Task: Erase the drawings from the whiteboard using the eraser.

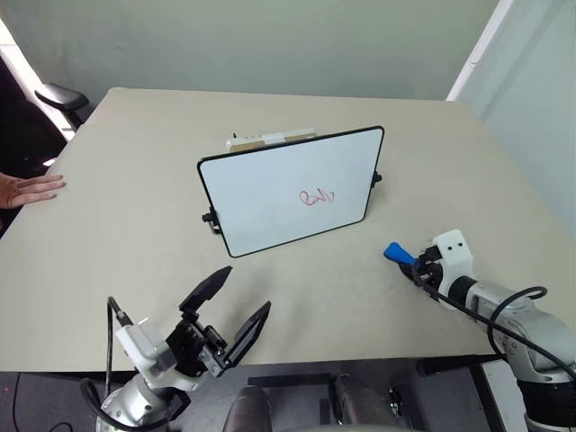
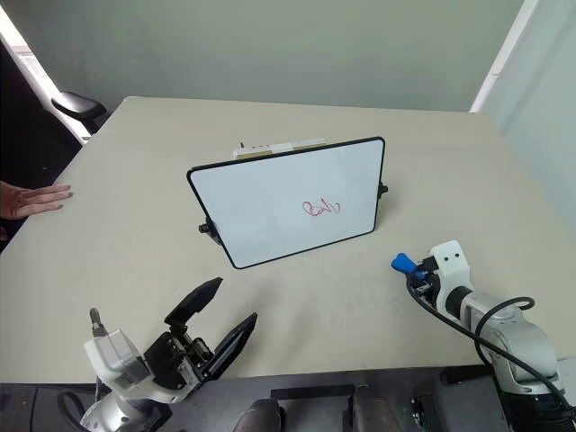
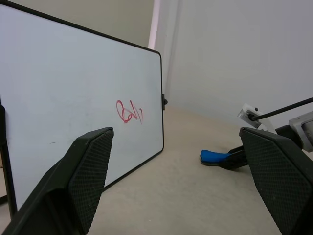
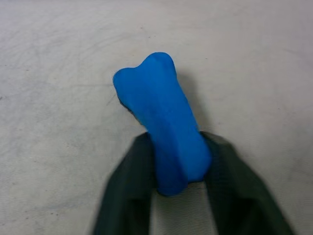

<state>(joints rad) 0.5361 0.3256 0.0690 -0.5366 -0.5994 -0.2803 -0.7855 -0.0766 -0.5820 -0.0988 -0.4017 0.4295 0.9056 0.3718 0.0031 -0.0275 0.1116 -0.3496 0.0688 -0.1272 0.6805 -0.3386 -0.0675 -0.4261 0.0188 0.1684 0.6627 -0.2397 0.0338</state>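
Tabletop [image 1: 135, 207]: beige, matte, broad, squared far edge.
Cream bar [image 1: 270, 139]: lies on the tabletop toward its far side, long side across the view.
Person's hand [image 1: 31, 189]: flat on the tabletop's left edge, fingers spread.
Chair armrest [image 1: 61, 95]: black, beyond the far left corner.
Wall [image 1: 270, 45]: pale grey-green, behind the tabletop.

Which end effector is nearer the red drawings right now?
Right. The right end effector, shut on the eraser, sits on the table below and right of the drawings. The left end effector, open, is farther back by the table's near edge.
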